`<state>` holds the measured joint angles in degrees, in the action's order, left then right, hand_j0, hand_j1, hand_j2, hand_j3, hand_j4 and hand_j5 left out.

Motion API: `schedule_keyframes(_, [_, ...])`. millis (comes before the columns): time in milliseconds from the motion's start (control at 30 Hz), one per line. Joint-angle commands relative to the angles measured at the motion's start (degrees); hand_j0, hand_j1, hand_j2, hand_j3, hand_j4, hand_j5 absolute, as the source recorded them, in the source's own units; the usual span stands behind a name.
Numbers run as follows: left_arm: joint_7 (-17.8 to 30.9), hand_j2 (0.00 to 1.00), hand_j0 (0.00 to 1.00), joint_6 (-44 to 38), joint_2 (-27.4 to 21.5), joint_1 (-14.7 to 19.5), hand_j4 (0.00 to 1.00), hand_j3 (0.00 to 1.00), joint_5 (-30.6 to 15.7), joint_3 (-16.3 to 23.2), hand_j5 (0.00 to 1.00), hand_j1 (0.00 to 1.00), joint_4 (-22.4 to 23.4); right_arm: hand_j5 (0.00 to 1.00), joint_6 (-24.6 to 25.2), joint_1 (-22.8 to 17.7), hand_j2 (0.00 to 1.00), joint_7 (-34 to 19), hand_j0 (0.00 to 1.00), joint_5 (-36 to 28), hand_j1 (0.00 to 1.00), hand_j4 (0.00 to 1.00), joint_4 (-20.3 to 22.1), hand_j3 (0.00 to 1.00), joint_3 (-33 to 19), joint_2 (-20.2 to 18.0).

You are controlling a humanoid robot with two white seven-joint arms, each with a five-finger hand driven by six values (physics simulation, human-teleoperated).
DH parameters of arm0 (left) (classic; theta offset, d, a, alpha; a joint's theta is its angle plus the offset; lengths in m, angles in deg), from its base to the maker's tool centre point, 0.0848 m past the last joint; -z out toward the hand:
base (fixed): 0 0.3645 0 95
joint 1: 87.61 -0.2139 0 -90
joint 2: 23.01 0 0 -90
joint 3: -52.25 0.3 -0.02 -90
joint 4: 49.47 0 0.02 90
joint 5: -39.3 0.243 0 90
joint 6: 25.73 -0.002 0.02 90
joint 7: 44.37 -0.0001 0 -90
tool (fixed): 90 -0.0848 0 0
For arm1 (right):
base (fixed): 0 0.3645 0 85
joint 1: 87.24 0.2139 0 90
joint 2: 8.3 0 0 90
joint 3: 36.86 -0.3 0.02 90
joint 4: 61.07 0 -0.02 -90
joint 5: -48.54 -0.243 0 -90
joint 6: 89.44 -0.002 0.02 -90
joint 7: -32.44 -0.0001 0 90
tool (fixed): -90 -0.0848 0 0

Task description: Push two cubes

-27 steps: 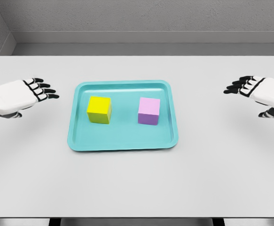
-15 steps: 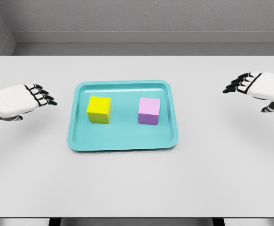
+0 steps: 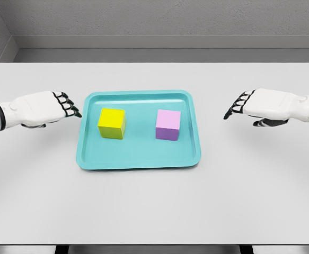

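Observation:
A yellow cube (image 3: 112, 123) sits in the left half of a teal tray (image 3: 138, 159), and a pink cube (image 3: 168, 125) sits in the right half, a gap between them. My left hand (image 3: 69, 107) hovers just outside the tray's left rim, fingers extended toward the yellow cube, holding nothing. My right hand (image 3: 235, 108) hangs over the table to the right of the tray, fingers stretched toward the pink cube, also holding nothing. Neither hand touches a cube.
The tray lies in the middle of a white table (image 3: 154, 206). A grey wall (image 3: 154, 21) runs behind the table's far edge.
Both hands have moved inward toward the tray, the left to the right and the right to the left. The cubes have not moved.

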<state>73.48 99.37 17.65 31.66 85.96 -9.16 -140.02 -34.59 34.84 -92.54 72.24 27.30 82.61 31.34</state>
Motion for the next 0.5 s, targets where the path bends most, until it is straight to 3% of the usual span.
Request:
schedule_keyframes(0, [0.4,0.88,0.88,-0.1,1.3,0.0,0.88,0.88,0.0,1.1,0.88,0.88,0.7,0.73,0.1,0.0,0.73,0.0,0.73,-0.2,0.73,0.73,-1.4,0.73,0.1,2.7])
schedule_keyframes(167, [0.4,0.88,0.88,-0.1,1.9,2.1,0.88,0.88,0.0,3.1,0.88,0.88,2.2,0.72,0.1,0.1,0.72,0.0,0.72,0.0,0.72,0.72,-2.1,0.72,1.3,4.5])
schedule_keyframes(467, [1.2,0.88,0.88,-0.1,3.9,2.7,0.88,0.88,0.0,3.1,0.88,0.88,2.3,0.71,0.1,1.7,0.71,0.0,0.71,4.8,0.71,0.71,-3.8,0.71,3.4,8.3])
